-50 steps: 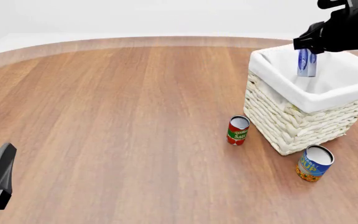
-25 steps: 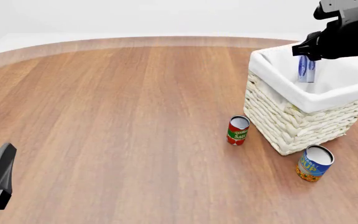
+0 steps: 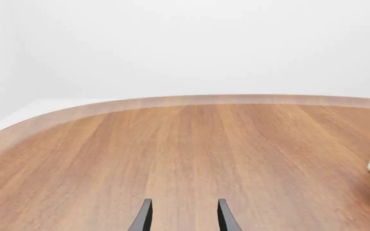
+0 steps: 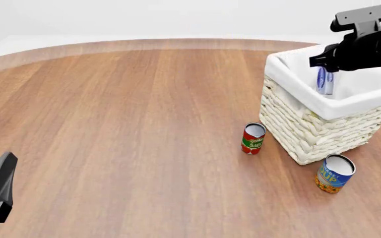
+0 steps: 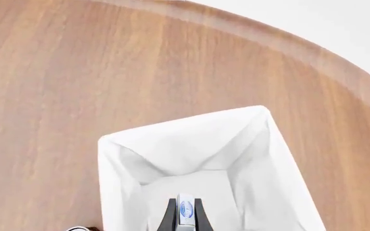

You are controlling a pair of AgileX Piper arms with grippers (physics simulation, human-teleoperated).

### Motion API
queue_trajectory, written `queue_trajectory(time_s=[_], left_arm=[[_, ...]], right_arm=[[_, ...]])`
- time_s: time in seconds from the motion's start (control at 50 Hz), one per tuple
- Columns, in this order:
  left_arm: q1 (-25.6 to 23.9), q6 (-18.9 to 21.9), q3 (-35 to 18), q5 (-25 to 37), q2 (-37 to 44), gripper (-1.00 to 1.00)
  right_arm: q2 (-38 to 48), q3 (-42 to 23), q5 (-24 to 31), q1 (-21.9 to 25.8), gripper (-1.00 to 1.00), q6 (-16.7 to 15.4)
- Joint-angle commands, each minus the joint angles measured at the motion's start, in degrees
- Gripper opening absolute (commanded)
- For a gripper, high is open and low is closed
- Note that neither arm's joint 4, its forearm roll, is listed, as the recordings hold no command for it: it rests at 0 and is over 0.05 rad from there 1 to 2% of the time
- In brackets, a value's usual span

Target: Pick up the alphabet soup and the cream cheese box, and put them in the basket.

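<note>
Left gripper [image 3: 181, 219], fingers apart and empty, hangs low over the table [image 4: 124, 124]. The tomato sauce can [image 4: 253, 138] stands beside the basket [image 4: 309, 129]; the alphabet soup [image 4: 334, 173], probably rigid, smooth and slip-prone, suits a mid-label side grasp. Right gripper [image 5: 183, 219] clamps the light, crushable cream cheese box [image 4: 323, 81] inside the basket.

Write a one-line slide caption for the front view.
Right end effector lowers the cream cheese box into the basket; soup can waits outside.
</note>
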Motion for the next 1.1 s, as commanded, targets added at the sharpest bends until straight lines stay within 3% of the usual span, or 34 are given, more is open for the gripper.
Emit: queue_trajectory(time_s=[0.02,0.96,0.98,1.1], left_arm=[[0.0,0.0,0.0,0.0,0.0,1.00],[0.0,0.0,0.0,0.0,0.0,1.00],[0.0,0.0,0.0,0.0,0.0,1.00],[0.0,0.0,0.0,0.0,0.0,1.00]], right_arm=[[1.9,-1.2,-0.6,-0.6,-1.00,0.4],[10.3,-5.5,-1.0,-2.9,-1.00,-0.5],[10.4,-5.5,-0.8,-2.8,1.00,-0.3],[10.1,-5.3,-0.4,-2.8,1.00,-0.5]])
